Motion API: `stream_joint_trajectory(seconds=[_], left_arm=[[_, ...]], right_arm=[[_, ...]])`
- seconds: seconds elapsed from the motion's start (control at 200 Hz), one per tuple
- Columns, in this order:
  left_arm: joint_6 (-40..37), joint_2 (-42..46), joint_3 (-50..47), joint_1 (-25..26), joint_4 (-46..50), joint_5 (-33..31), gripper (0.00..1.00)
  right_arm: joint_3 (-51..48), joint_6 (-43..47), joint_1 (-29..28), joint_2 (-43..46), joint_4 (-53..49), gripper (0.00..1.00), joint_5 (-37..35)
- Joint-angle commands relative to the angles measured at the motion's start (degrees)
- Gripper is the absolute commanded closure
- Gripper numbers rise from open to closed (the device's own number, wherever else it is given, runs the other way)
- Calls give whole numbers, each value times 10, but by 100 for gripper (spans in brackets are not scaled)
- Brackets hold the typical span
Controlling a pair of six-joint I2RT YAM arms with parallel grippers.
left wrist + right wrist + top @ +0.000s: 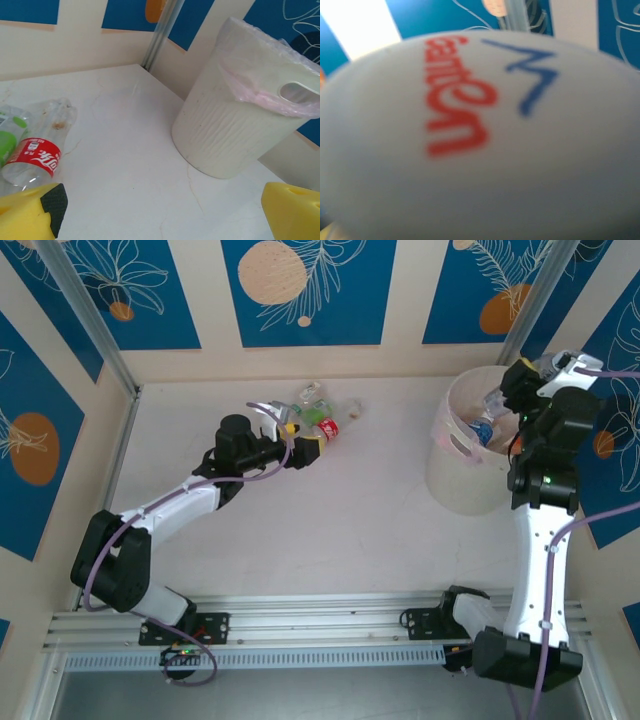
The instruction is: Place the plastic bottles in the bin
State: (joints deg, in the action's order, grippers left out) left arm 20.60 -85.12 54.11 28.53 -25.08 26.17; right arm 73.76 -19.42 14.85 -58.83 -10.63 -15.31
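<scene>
Left gripper (305,448) wide by the plastic bottles (316,416); right gripper (517,382) over the bin (452,483), grip untellable behind blurred bottle (480,145)

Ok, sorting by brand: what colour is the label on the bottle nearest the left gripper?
Label: red with white lettering, clearest in left wrist view.

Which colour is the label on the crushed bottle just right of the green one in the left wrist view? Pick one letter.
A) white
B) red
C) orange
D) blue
B: the crushed clear bottle lying just beyond the left gripper's yellow finger carries a red label with white lettering.
</scene>
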Motion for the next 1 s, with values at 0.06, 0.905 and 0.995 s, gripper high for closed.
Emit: stream_joint_trajectory(seconds=[0.06, 0.905, 0.995], left_arm=[[1, -13, 20, 4, 24, -40, 0], [13, -121, 121, 3, 194, -108, 0], [10, -142, 143, 3, 223, -120, 0]], right_arm=[[3, -63, 31, -76, -1, 44, 33], [54, -81, 35, -134, -133, 0, -32], [43, -75, 34, -117, -118, 0, 41]])
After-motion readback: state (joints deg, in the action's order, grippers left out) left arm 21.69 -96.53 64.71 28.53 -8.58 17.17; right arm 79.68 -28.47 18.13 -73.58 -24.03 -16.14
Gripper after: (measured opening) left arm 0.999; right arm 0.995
